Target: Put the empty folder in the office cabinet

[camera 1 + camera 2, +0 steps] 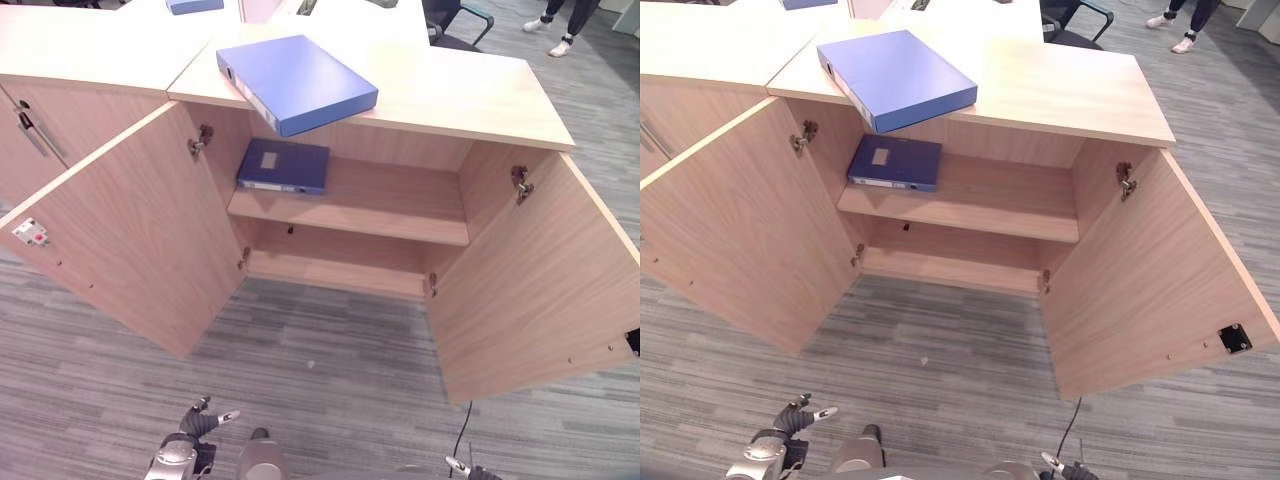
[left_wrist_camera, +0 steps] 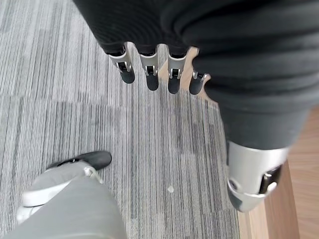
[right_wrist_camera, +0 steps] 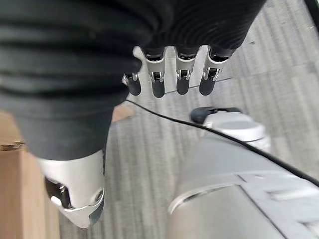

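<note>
Inventory, reading from your left:

1. Left hand (image 1: 190, 428): low over the grey carpet (image 1: 330, 370), fingers (image 2: 149, 69) hanging loosely extended, thumb apart, nothing held.
2. Left cabinet door (image 1: 130, 240): swung fully out toward you, hinge at the upper inner edge.
3. Office cabinet (image 1: 400, 100), light wood, both doors wide:
   - Top surface: one large blue folder (image 1: 295, 82) lying flat, set at an angle, its near corner jutting past the front edge above the opening.
   - Upper shelf (image 1: 400, 205): one smaller, darker blue folder (image 1: 284, 165) lying flat at the left end; the space to its right is bare board.
   - Bottom compartment (image 1: 340, 270): you can see only bare wood there.
4. Right cabinet door (image 1: 540, 290): swung out, standing between the opening and the carpet to your right.
5. Right hand (image 3: 169, 74): held low over the carpet, fingers loosely straight, holding nothing.
6. Far right background: a dark office chair (image 1: 455, 20) behind the cabinet, and a person's legs and shoes (image 1: 560, 30) beyond.
</note>
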